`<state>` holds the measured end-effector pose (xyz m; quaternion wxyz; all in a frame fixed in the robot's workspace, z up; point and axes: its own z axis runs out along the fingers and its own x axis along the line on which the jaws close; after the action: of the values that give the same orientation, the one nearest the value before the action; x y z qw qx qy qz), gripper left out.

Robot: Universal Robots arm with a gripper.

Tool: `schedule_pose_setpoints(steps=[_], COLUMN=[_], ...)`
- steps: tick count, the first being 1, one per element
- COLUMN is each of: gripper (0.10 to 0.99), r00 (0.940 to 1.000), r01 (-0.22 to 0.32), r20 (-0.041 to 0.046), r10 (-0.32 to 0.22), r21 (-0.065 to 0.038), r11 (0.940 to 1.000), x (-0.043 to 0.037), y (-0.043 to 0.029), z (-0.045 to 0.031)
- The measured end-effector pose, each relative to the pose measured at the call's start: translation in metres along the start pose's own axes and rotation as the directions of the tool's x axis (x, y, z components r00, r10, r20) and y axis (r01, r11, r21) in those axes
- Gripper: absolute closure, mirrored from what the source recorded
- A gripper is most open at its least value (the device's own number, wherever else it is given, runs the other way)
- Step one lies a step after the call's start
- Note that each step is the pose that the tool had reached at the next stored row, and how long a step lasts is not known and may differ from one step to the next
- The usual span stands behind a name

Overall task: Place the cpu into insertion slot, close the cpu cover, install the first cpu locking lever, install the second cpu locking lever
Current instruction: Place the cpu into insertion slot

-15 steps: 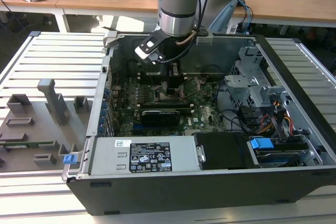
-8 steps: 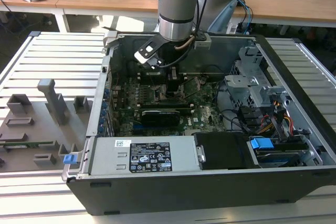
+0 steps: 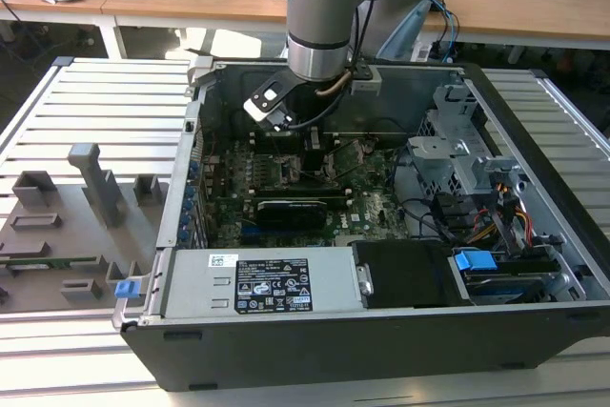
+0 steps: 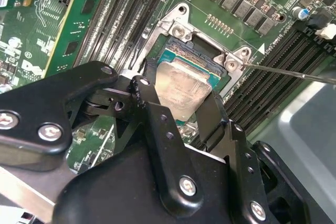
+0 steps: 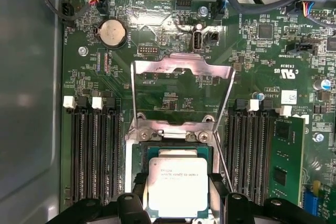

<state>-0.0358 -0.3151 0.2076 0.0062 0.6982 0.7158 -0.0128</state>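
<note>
The cpu, a flat square chip with a dull silver top, sits between my gripper's two black fingers, which press on its opposite sides. It is just over the insertion slot, partly covering the dark socket; I cannot tell whether it is seated. In the second wrist view the cpu lies tilted over the insertion slot with the gripper shut on it. The cpu cover stands flipped open beyond the socket. A thin wire lever runs beside the socket. In the exterior view the gripper is low inside the computer case.
Long black memory slots flank the socket on both sides. A black card, a power supply, the drive cage and cables crowd the case. Grey fixtures sit on the table at the exterior view's left.
</note>
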Motion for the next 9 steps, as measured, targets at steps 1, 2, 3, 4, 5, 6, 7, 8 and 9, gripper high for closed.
schedule_pose_setpoints(steps=[1,2,3,4,5,6,7,8,9], gripper=[0.545,0.545,0.545,0.545,0.545,0.545,0.545,0.545,0.545], r00=[1.0,1.0,1.0,1.0,1.0,1.0,1.0,1.0,1.0], r01=[0.0,0.0,0.0,0.0,0.0,0.0,0.0,0.001,0.002], r20=[0.0,0.0,0.0001,0.0001,0.0001,0.0004,0.0003,0.0001,-0.0001], r10=[0.0,0.0,0.0,0.0,0.0,0.0,0.0,-0.001,-0.002], r21=[0.0,0.0,0.0,0.0,0.0,0.0,0.0,0.0,0.0], r11=[1.0,1.0,1.0,1.0,1.0,1.0,1.0,1.0,1.0], x=[0.0,0.0001,0.0001,0.0001,0.0002,0.0003,0.0005,0.0006,0.0007], y=[0.0,0.0,0.0,0.0,0.0,0.0,-0.0001,-0.0003,-0.0004], z=[0.0014,0.0027,0.0034,0.0039,0.0043,0.0044,0.0046,0.0047,0.0051])
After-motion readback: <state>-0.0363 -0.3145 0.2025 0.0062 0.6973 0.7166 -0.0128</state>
